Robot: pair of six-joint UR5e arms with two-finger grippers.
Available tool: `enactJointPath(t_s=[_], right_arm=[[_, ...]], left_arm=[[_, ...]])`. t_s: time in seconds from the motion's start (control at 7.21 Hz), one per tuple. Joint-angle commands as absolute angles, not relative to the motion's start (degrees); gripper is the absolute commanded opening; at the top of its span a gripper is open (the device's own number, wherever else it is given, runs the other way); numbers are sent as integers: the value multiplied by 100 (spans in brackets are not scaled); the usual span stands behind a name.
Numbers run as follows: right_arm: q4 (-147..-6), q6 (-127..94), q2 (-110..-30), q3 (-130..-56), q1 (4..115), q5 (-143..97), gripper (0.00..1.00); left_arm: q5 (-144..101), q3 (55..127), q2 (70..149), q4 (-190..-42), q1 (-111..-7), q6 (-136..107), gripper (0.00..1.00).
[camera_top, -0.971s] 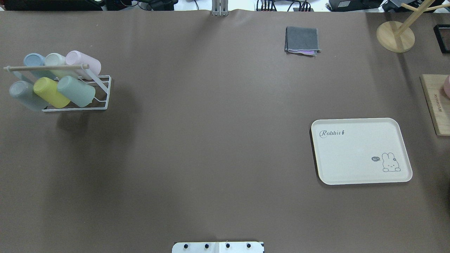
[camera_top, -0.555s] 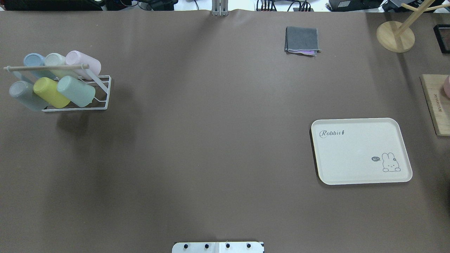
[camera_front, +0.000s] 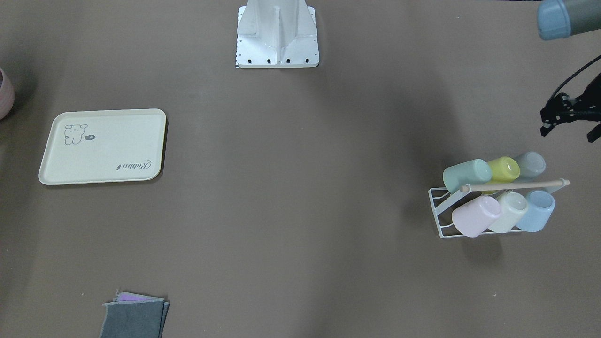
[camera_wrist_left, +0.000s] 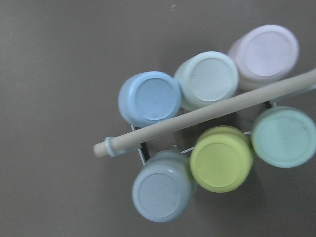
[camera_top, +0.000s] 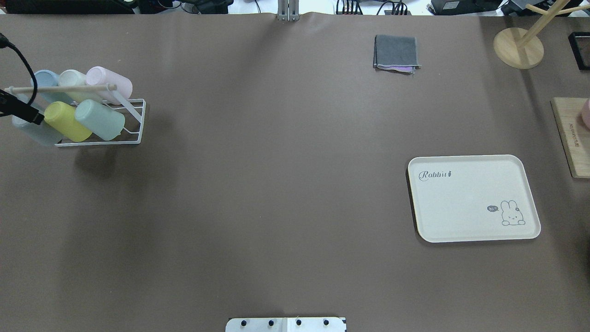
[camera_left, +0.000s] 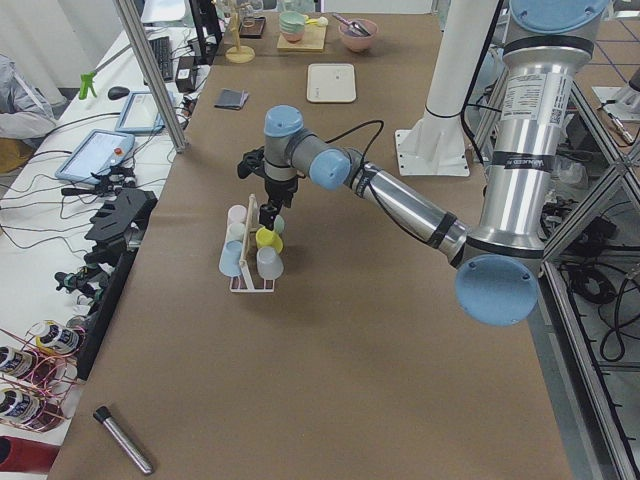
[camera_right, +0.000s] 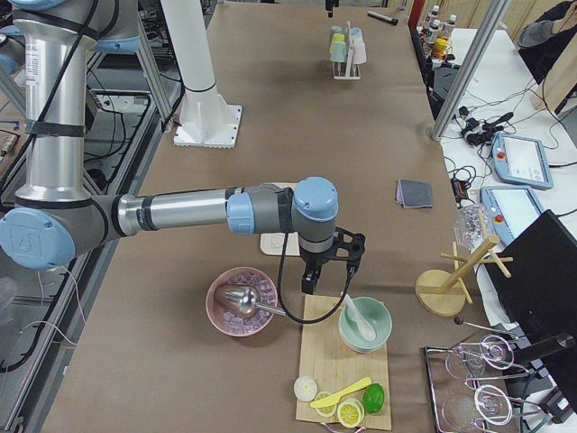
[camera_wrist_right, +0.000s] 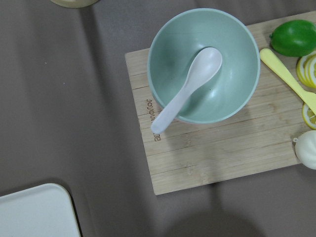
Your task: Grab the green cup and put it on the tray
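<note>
The left pincer (camera_left: 267,208) hangs just above the wire rack (camera_top: 133,123) at the robot's left end of the worktop (camera_top: 276,184), over the grey and yellow end of the cups. From where I stand it touches none of them and holds nothing. Its jaws are wide open, though only a dark sliver of it shows at the edge of the overhead and front views, and its own camera shows no fingers.

The green cup (camera_top: 99,120) lies tilted in the rack's front row with its base raised. It is at the end nearest the middle of the worktop and pressed against the yellow-green cup (camera_top: 67,121). It is a plain pale mint tumbler, matte and without a handle. In the left wrist view it appears as a round flat disc (camera_wrist_left: 287,137) just below the wooden bar (camera_wrist_left: 212,112).

The tray (camera_top: 470,198) lies flat, well apart, on the robot's right half.

The right pincer (camera_right: 311,280) hovers past the tray, over a bamboo board (camera_wrist_right: 222,158) that carries a mint bowl (camera_wrist_right: 227,59) with a white spoon (camera_wrist_right: 185,94). It is wide open.
</note>
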State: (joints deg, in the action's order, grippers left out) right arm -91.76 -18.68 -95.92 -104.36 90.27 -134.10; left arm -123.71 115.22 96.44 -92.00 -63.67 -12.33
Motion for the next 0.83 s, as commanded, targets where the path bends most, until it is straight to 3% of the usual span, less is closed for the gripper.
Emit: enactJointPath(t_s=[0.0,0.28,0.42,0.69], right_arm=[[-9079,-1994,-9580,-10485,8808,-13438,100],[-8233,-2634,-9571,-10146,8631,-13882,100],[-7548,-2924,-9623,-9708,8631,-14531,100],[-6176,-4525,-9852,-9510,8343,-14625,100]], left_arm=[[-11336,11846,9624,-9571,-5821,-97,99],[-10067,11997,9606,-9650,-5757,2179,99],[-9968,11997,9615,-9703,-5696,2876,99],[-9155,12006,9685,-9930,-5250,3698,99]])
